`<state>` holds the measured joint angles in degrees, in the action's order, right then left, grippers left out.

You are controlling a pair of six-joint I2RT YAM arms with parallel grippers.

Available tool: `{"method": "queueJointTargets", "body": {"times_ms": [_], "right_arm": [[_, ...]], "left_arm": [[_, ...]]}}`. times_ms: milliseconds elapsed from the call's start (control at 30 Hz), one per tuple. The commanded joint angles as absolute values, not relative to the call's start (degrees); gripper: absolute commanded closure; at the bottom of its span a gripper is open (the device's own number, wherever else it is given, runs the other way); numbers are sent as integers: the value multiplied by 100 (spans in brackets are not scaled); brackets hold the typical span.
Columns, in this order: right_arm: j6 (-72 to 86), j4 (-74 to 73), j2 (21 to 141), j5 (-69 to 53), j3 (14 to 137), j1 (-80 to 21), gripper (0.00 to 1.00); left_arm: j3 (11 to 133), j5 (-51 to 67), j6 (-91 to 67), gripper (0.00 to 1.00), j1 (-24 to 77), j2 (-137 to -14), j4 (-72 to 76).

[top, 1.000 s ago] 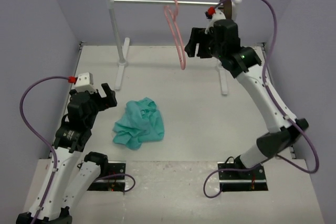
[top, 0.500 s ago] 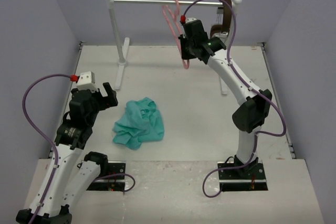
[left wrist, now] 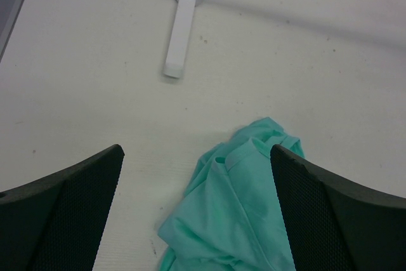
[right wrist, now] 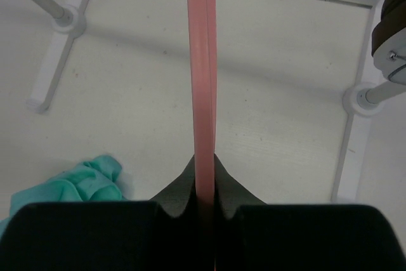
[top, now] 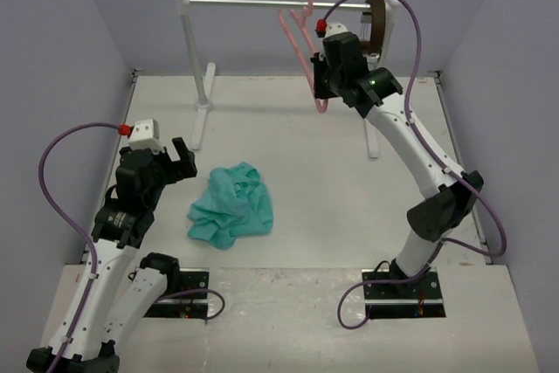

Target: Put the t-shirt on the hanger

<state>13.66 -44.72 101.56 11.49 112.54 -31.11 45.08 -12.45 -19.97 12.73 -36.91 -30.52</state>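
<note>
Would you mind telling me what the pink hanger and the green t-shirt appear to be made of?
The hanger looks like plastic: a thin, smooth, evenly pale-pink bar with a moulded groove along it. The t-shirt looks like soft matte cloth, probably a knit: it lies crumpled in loose folds.

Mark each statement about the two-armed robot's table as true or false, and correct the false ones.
1. The right gripper is shut on the thin pale-pink plastic hanger. True.
2. The left gripper is shut on the small teal-green cloth t-shirt. False: it is open and holds nothing.
3. The t-shirt lies crumpled on the white table. True.
4. The t-shirt is draped over the hanger. False: it lies on the table, apart from the hanger.
5. The brown headphones hang at the left end of the silver rail. False: they hang at its right end.
</note>
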Motion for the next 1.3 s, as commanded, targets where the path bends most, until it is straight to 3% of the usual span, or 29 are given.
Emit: {"method": "queueJointTargets", "body": {"times_ms": [0,233,433,500,567,633,667,700,733,767,933,1067,1267], "right_arm": [[1412,-4057,9428,1284,10925,-3145,100],[1576,-4259,8191,770,9248,-3146,100],[1918,-4012,5769,17,6836,-3190,100],[1918,-4098,5356,-88,6599,-3190,100],[1901,-4235,5066,-62,6460,-3190,100],[1846,-4333,4809,-18,6373,-3190,100],[1827,-4376,4698,64,6336,-3190,100],[1798,-4463,4517,225,6302,-3190,100],[1784,-4542,4385,324,6276,-3190,100],[1792,-4595,4309,428,6271,-3190,100],[2040,-4755,3872,897,6288,-3188,100],[2235,-4851,3709,1492,6308,-3190,100],[2376,-5076,3353,2044,6602,-3190,100]], "left_arm": [[4459,-1119,-2188,0,1224,-3838,-2899],[4360,314,-2662,0,1212,-4372,-2780],[4246,-93,-3034,0,1948,-5379,-2928],[4136,-515,-3385,2,2455,-5699,-2793],[3919,-691,-3590,10,2725,-6160,-2649],[3765,-712,-3691,28,2900,-6430,-2365],[3707,-688,-3715,47,2958,-6568,-2268],[3687,-660,-3748,73,3065,-6687,-2186],[3720,-650,-3753,89,3157,-6736,-2141],[3843,-654,-3732,97,3219,-6741,-2152],[5081,-323,-2993,100,3714,-6736,-2215],[6927,1247,-2198,100,4184,-7447,-2453],[8354,1261,-1255,100,5300,-7900,-3012]]}}
